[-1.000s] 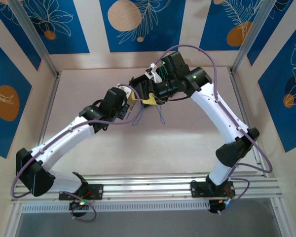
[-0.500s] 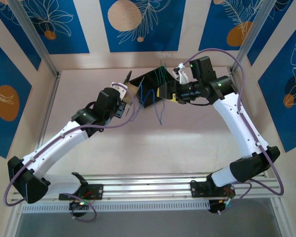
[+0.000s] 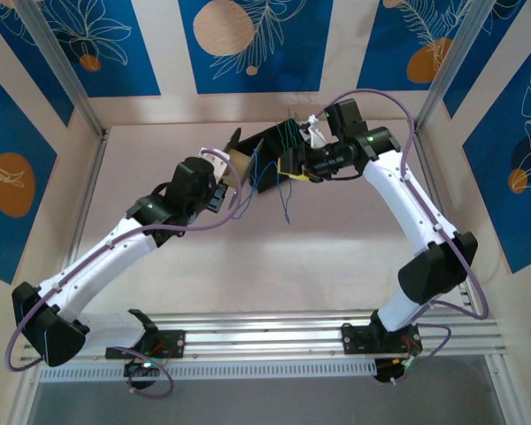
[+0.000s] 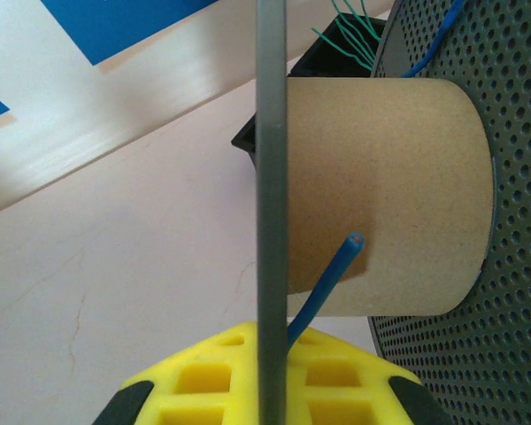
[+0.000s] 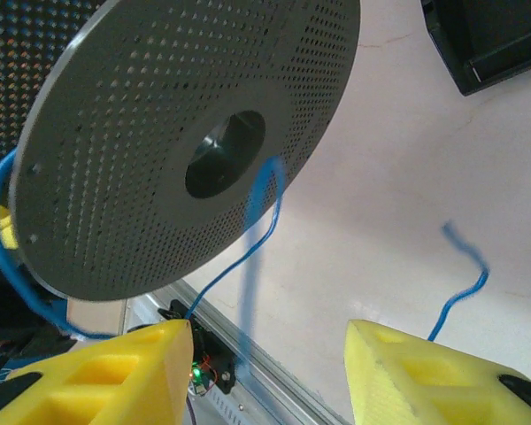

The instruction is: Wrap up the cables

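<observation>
2 robot arms are seen meeting over the far middle of a pale counter (image 3: pixel 354 239). A grey perforated spool (image 5: pixel 186 133) is held up by the left gripper (image 4: pixel 264 381), whose yellow fingers are clamped together on 1 thin flange. A blue cable (image 5: pixel 261 212) is draped down the spool's face. Its blurred strand hangs between the fingers of the right gripper (image 5: pixel 270 354), which stand apart with nothing pinched. 1 blue end is poked out beside the cardboard core (image 4: pixel 380 195), and a loose blue cable (image 5: pixel 465 274) end dangles above the counter. Green cables (image 4: pixel 350 31) are left in a black box (image 5: pixel 487 44) just behind the spool.

Winding appears to be under way. Next, the hanging strand probably needs to be pinched and led round the core. Room is tight by the box and the back wall (image 3: pixel 159 106), while open counter is left toward the near edge.
</observation>
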### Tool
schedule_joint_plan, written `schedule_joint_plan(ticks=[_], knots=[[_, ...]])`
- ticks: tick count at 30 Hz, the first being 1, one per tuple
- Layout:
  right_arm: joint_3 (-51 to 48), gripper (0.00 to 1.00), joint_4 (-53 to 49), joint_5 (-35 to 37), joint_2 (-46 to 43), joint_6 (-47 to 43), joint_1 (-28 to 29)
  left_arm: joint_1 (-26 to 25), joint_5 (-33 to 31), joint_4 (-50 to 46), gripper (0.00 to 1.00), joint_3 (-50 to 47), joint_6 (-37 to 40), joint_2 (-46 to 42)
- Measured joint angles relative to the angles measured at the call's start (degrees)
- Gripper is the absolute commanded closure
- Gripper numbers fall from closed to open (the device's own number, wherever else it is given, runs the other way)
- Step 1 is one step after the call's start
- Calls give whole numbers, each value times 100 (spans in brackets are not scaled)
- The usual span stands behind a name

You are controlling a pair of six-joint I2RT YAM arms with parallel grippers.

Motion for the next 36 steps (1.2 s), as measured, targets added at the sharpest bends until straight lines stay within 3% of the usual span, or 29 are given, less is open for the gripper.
schedule_joint_plan(ticks=[5, 9, 20, 24, 29, 33, 36], knots=[[367, 52, -17, -39, 286, -2, 0, 0, 129, -2, 100, 0, -24, 0], [516, 59, -26, -55, 426, -4, 2, 0, 186, -2, 100, 0, -39, 0], [645, 60, -70, -55, 767, 0, 131, 0, 254, -4, 100, 0, -39, 0], [656, 69, -85, -37, 835, 11, 188, 0, 256, -2, 100, 0, -39, 0], [656, 69, -87, -35, 879, 22, 271, 0, 254, -2, 100, 0, -44, 0], [656, 99, -81, -31, 883, 33, 304, 0, 251, -2, 100, 0, -109, 0], [656, 100, -83, 11, 883, 79, 321, 0, 197, 0, 100, 0, -199, 0]])
